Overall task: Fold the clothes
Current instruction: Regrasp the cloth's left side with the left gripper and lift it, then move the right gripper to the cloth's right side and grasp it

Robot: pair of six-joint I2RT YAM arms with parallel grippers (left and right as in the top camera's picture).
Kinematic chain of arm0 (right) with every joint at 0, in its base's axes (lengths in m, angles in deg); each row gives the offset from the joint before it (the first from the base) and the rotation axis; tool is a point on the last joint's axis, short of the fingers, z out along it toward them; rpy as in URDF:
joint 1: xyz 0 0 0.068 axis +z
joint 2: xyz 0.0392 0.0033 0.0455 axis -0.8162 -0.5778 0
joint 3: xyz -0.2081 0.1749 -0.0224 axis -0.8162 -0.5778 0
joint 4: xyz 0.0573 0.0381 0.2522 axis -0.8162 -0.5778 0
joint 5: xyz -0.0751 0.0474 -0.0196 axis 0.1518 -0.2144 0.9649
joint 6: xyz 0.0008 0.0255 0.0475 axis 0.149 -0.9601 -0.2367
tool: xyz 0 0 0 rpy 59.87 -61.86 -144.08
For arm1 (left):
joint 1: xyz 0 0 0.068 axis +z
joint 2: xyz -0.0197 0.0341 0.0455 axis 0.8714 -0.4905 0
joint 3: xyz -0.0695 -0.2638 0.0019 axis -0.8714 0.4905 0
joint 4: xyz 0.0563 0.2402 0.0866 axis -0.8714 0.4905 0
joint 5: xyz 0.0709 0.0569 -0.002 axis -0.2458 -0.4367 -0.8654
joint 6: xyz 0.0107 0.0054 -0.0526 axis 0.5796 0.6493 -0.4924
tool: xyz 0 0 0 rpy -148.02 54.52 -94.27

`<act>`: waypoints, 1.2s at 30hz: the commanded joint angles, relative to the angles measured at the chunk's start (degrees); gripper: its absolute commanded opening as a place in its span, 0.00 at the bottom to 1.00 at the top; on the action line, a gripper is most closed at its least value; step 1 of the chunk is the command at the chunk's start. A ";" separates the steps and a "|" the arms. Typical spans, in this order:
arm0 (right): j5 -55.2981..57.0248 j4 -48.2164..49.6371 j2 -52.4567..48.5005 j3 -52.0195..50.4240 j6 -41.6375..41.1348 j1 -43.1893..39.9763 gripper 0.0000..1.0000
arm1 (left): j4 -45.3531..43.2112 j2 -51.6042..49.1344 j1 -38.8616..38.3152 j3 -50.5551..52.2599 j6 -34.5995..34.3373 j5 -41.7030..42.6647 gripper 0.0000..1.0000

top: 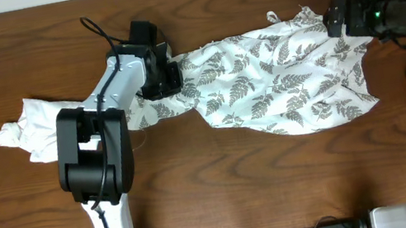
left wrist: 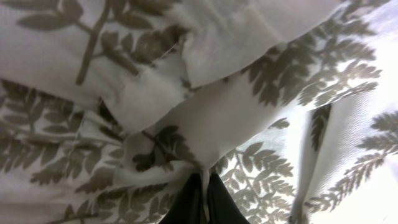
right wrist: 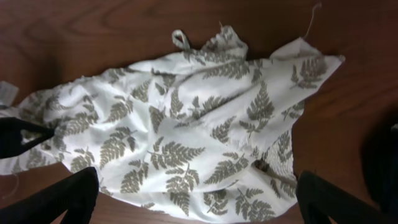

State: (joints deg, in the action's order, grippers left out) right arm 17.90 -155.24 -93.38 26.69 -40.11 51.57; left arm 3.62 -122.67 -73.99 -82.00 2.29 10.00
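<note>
Crumpled fern-print garment (right wrist: pixel 186 137) lies on the wooden table (right wrist: pixel 93 31); the right gripper (right wrist: pixel 196 199) hangs spread wide over its upper right edge.

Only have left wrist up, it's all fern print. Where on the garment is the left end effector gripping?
Observer: At its left end. The left end effector is shut on the fern garment, which lies crumpled out to the right.
Operator: Right arm?
Observer: The right end effector is open at the garment's upper right edge, holding nothing.
Operator: Anything else nearby?
Observer: A plain white garment lies bunched further left, partly hidden by the left arm.
</note>
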 commanded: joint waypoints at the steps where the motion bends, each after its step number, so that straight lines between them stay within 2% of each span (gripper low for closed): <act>1: -0.22 0.37 -0.37 -1.16 -0.61 0.55 0.99 | 2.75 5.42 0.76 -2.75 -0.52 -0.94 0.06; 5: -0.20 1.60 -0.37 -1.36 -0.59 0.55 0.99 | 5.62 16.35 1.57 -8.59 -0.52 -1.60 0.06; 11: -0.20 3.28 -0.39 -2.64 -0.61 0.59 0.99 | 5.99 33.48 1.57 -16.61 -0.26 -11.74 0.06; 18: -0.70 9.27 -0.44 -14.43 -0.85 1.29 0.99 | 6.54 46.75 1.55 -17.33 1.66 -17.18 0.06; 22: -7.65 17.84 -0.44 -24.33 -0.79 2.51 0.99 | 9.20 49.42 1.55 -17.33 1.68 -17.16 0.06; 27: -17.38 33.88 -0.55 -36.72 0.02 4.90 0.99 | 10.08 49.35 1.33 -17.33 2.54 -16.48 0.06; 34: -19.63 45.46 -3.28 -46.07 2.25 10.56 0.98 | 10.08 49.35 -0.92 -17.33 2.54 -16.48 0.06; 36: -19.67 47.30 -5.29 -46.77 2.34 12.04 0.94 | 10.10 49.37 -1.64 -17.33 2.54 -16.48 0.06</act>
State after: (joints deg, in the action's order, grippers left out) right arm 0.32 -109.19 -96.29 -18.99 -39.26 61.64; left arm 14.16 -73.95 -74.75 -98.92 4.06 -6.09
